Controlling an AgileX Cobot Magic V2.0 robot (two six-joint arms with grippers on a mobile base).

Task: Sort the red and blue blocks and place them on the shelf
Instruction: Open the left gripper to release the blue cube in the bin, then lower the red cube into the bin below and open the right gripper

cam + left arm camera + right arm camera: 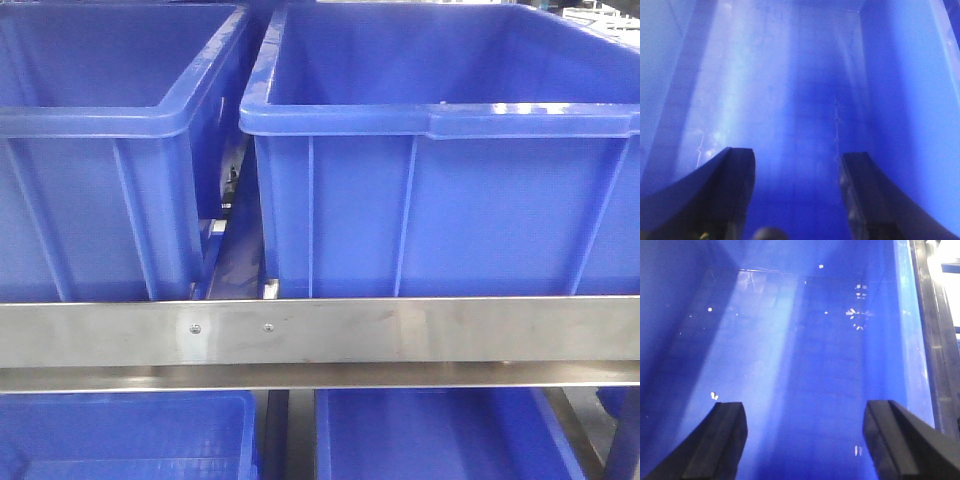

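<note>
The red and blue blocks are out of view in every frame. The shelf shows in the front view as a brushed-steel front rail with two small screws. My left gripper is open over the bare blue floor of a bin, nothing between its dark fingers. My right gripper is also open, wider, above another blue bin floor, with nothing between its fingers. Neither arm appears in the front view.
Two large blue plastic bins stand side by side on the upper tier, a narrow gap between them. Two more blue bins sit on the tier below. A steel rail runs along the right bin's edge.
</note>
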